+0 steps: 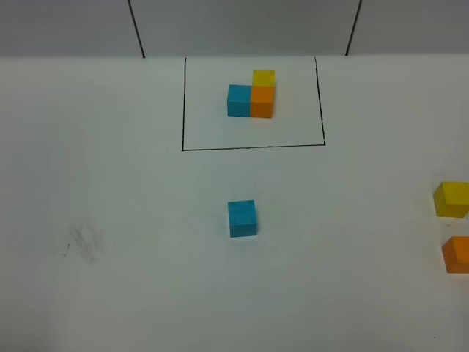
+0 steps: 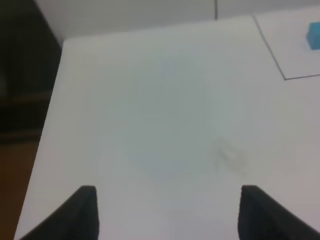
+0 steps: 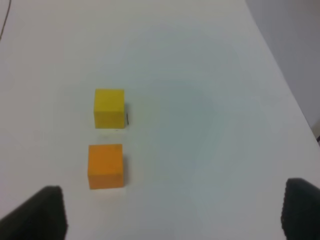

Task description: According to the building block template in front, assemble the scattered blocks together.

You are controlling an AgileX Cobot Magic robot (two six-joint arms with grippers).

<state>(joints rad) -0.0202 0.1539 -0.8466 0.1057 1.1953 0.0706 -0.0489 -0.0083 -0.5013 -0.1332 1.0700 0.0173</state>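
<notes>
The building block template (image 1: 252,94) is an L of blue, orange and yellow cubes inside a black drawn frame (image 1: 253,147) at the far middle of the table. Its blue cube (image 2: 314,36) shows at the edge of the left wrist view. A loose blue cube (image 1: 242,218) lies in the middle of the table. A loose yellow cube (image 1: 451,199) (image 3: 109,108) and a loose orange cube (image 1: 457,254) (image 3: 105,166) lie at the right. My left gripper (image 2: 167,212) is open over bare table. My right gripper (image 3: 175,212) is open, short of the orange cube. Neither gripper shows in the exterior high view.
The white table (image 1: 110,183) has a grey smudge (image 1: 86,243) at the left, also in the left wrist view (image 2: 230,156). The table's left edge (image 2: 47,125) drops to a dark floor. Its right edge (image 3: 285,85) runs well to the right of the two loose cubes.
</notes>
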